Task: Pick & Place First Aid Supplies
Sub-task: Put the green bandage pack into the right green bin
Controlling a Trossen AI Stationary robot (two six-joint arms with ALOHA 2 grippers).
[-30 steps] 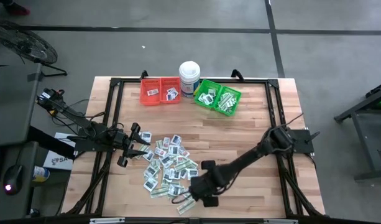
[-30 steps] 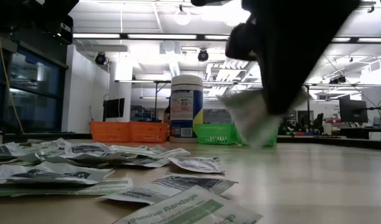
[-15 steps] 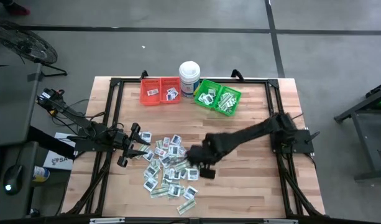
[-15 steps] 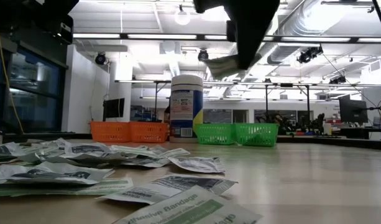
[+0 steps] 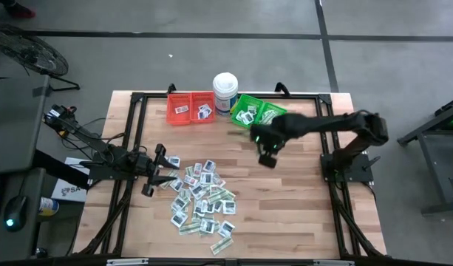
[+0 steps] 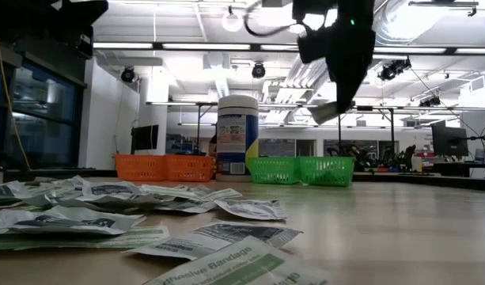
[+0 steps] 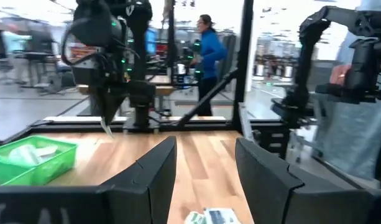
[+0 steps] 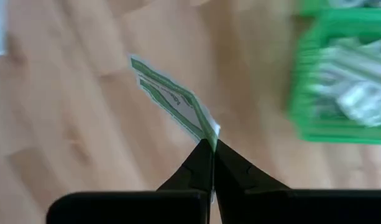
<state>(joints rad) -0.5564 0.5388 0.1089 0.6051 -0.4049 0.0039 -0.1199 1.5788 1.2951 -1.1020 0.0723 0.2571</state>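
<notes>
Above the wooden surface (image 5: 300, 192), just beside the green bin (image 5: 259, 114), the right claw (image 5: 264, 153) hangs pinched shut on one green-and-white strip packet (image 8: 173, 102). Most first aid packets (image 5: 200, 199) lie heaped mid-surface, with some already in the green bin and the red bin (image 5: 190, 108). Beside the heap, the left claw (image 5: 158, 176) rests part open, holding nothing.

The high camera looks straight down on the whole pale wooden table (image 5: 285, 207). The low one sits at tabletop height, facing the green plastic bin (image 6: 301, 170), which both wrist cameras share.
</notes>
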